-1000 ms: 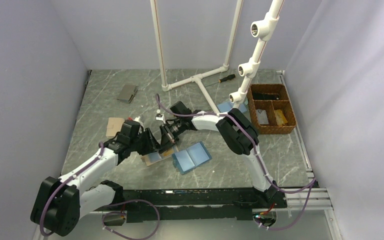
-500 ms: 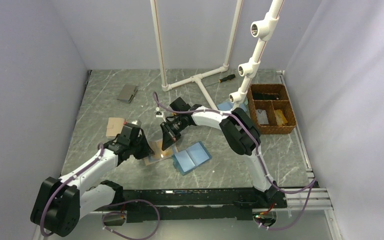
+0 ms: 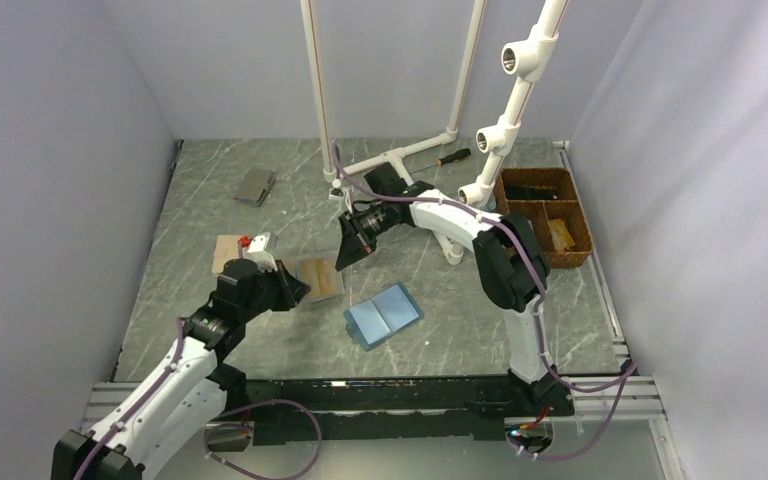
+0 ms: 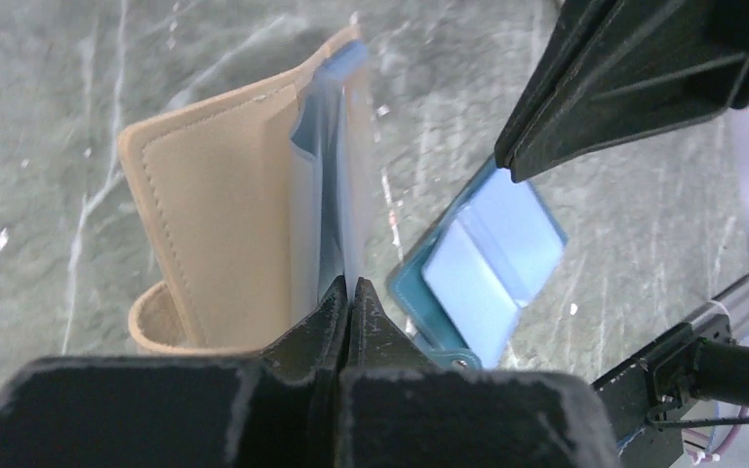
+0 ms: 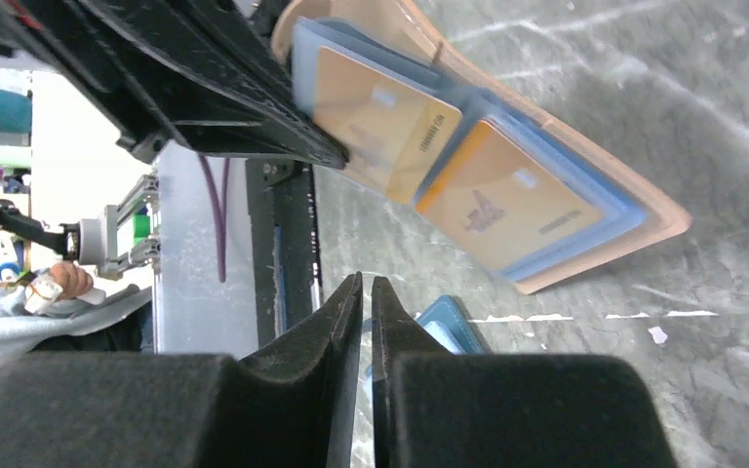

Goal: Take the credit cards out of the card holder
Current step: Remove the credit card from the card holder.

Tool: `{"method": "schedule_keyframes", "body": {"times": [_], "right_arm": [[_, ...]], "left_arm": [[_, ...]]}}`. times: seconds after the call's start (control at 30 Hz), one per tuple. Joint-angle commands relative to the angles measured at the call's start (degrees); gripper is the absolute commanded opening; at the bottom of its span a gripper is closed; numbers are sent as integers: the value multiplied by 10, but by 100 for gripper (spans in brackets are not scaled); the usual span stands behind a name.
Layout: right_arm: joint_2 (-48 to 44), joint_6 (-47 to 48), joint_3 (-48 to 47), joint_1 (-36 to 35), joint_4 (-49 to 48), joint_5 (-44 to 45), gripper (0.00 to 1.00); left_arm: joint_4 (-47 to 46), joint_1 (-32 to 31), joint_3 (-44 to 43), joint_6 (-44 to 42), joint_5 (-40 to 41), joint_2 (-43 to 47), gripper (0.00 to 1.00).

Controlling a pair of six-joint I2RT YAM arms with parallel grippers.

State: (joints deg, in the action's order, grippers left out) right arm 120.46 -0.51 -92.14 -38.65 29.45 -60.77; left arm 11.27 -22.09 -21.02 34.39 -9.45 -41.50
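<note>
The tan card holder (image 3: pixel 320 280) hangs spread open above the table, left of centre. My left gripper (image 3: pixel 288 288) is shut on the edge of its blue-grey inner panel (image 4: pixel 327 195). In the right wrist view two orange credit cards (image 5: pixel 380 117) (image 5: pixel 507 195) sit in its blue pockets, with the left gripper's black fingers (image 5: pixel 224 88) at its upper edge. My right gripper (image 3: pixel 351 254) hovers a little behind and to the right of the holder, apart from it. Its jaws stand open by a narrow slit with nothing between them (image 5: pixel 367 283).
A light-blue bifold (image 3: pixel 384 314) with darker teal edges lies open just right of the holder. A small grey wallet (image 3: pixel 255 186) sits at the back left and a tan piece (image 3: pixel 226 250) to the left. A white pipe frame (image 3: pixel 400 160), a screwdriver (image 3: pixel 452 157) and a wicker basket (image 3: pixel 543 215) stand behind.
The left gripper shut on the card holder and lifted it off the table, its arm drawing back. The right gripper parted slightly and pulled away toward the back right.
</note>
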Motion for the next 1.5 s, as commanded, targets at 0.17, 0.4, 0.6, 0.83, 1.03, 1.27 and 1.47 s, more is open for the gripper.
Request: {"method": "schedule_keyframes", "body": {"times": [0.17, 0.4, 0.6, 0.83, 1.03, 1.27, 1.47], "right_arm": [[-47, 7, 8, 1, -32, -92, 18], [-48, -25, 16, 5, -51, -96, 22], [-46, -39, 25, 12, -66, -97, 24], [-46, -52, 30, 12, -79, -107, 26], [-45, -65, 36, 12, -92, -112, 27], [-46, -65, 36, 13, -92, -109, 31], [-48, -75, 40, 14, -102, -117, 32]], "left_arm": [[-121, 1, 16, -41, -89, 42, 0], [-147, 1, 19, -35, -107, 56, 0], [-160, 1, 32, -18, -107, 73, 0], [-175, 1, 37, -3, -114, 80, 0], [-195, 1, 41, 13, -122, 82, 0], [-214, 1, 47, 27, -129, 84, 0], [-228, 1, 51, 38, -134, 87, 0]]}}
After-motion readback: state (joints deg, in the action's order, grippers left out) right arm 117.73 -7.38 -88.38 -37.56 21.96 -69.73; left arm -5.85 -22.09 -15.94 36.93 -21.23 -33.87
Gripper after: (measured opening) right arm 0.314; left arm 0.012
